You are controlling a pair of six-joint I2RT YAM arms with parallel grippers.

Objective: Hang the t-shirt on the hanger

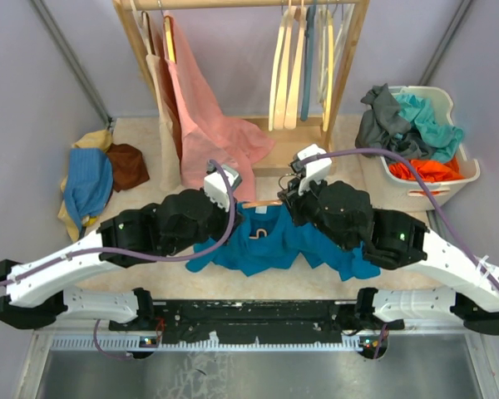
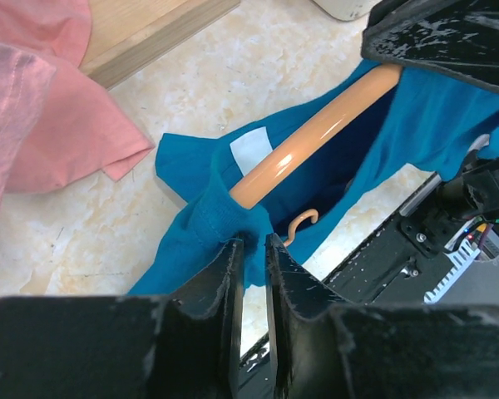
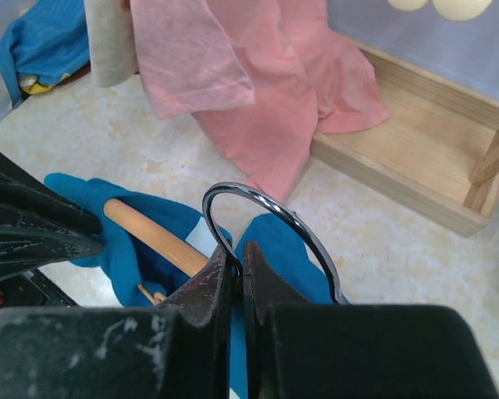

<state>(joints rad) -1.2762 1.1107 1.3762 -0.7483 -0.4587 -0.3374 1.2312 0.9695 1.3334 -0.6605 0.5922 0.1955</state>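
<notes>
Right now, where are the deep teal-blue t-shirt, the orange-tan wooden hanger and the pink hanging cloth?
Deep teal-blue t-shirt (image 1: 274,249): top view, its body.
Orange-tan wooden hanger (image 2: 316,141): left wrist view, its curved arm.
Pink hanging cloth (image 1: 204,125): top view, its middle.

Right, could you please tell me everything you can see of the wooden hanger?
The hanger is glossy orange-tan wood with a rounded arm, a small tan hook beneath it and a shiny metal hook on top. It lies nearly level, its arm tucked inside the neck opening of the teal t-shirt, beside the white label. The right pincer is shut at the metal hook's base.
</notes>
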